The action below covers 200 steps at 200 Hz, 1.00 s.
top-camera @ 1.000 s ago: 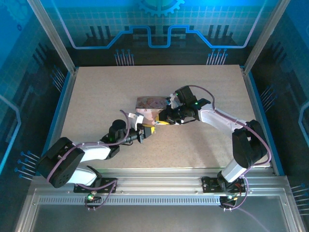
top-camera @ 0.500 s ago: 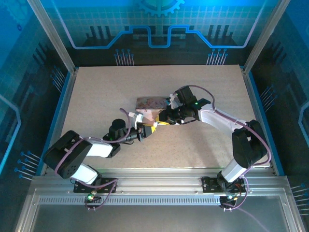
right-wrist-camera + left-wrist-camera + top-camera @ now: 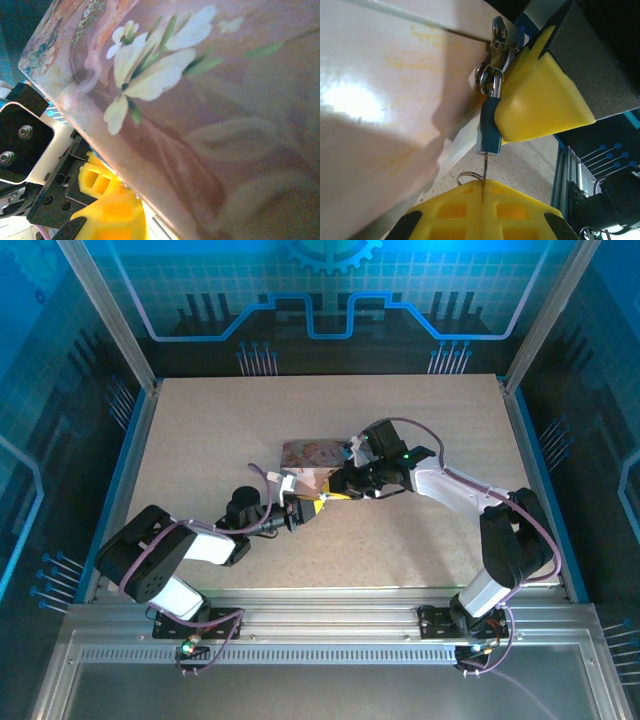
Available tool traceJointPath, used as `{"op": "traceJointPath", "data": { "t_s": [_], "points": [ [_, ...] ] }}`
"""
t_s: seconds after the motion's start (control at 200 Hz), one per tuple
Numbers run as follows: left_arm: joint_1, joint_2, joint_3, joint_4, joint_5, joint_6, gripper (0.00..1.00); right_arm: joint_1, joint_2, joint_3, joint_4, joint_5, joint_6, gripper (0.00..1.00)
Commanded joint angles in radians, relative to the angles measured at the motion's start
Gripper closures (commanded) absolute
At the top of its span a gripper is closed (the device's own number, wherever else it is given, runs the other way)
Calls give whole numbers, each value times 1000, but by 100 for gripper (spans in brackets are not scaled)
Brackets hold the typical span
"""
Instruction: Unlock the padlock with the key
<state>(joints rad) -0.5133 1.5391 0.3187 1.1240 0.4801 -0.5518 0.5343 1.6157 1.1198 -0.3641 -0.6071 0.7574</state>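
1. The padlock (image 3: 490,129) hangs by its shackle from a metal hasp (image 3: 497,35) on the edge of the pink box (image 3: 395,100). In the left wrist view its long axis runs top to bottom, with the shackle up and the keyhole end down.
2. The key (image 3: 483,167) lies in line with it. Its thin blade points up and meets the underside of the lock body, and a wire ring (image 3: 466,176) sits beside it.
3. The left gripper (image 3: 483,192) has its yellow jaws pressed together on the key's lower end.
4. One yellow finger (image 3: 540,95) of the right gripper (image 3: 338,490) lies against the padlock's side. Its partner is hidden, so I cannot tell how those jaws stand.
5. From above, the box (image 3: 312,455) sits mid-table on a pale speckled top (image 3: 220,440). The two grippers meet at its near edge, inside a blue-lit enclosure with aluminium posts.
6. The lock and key are too small to make out from above. The right wrist view is close on the box's floral side (image 3: 200,100).
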Motion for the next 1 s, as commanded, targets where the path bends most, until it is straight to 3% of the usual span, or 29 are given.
{"op": "traceJointPath", "data": {
  "t_s": [0.0,0.205,0.425,0.995],
  "points": [
    [9,-25,37,31,-3,6,100,21,-10,-16,6,-41,-32,100],
    [-10,-30,38,-59,-73,78,100,25,17,-47,63,-24,10,100],
    [-101,-51,37,-214,-220,213,100,42,61,-80,125,-8,63,100],
    [-306,-51,57,-381,-608,471,100,76,111,-91,151,51,130,100]
  ]
}}
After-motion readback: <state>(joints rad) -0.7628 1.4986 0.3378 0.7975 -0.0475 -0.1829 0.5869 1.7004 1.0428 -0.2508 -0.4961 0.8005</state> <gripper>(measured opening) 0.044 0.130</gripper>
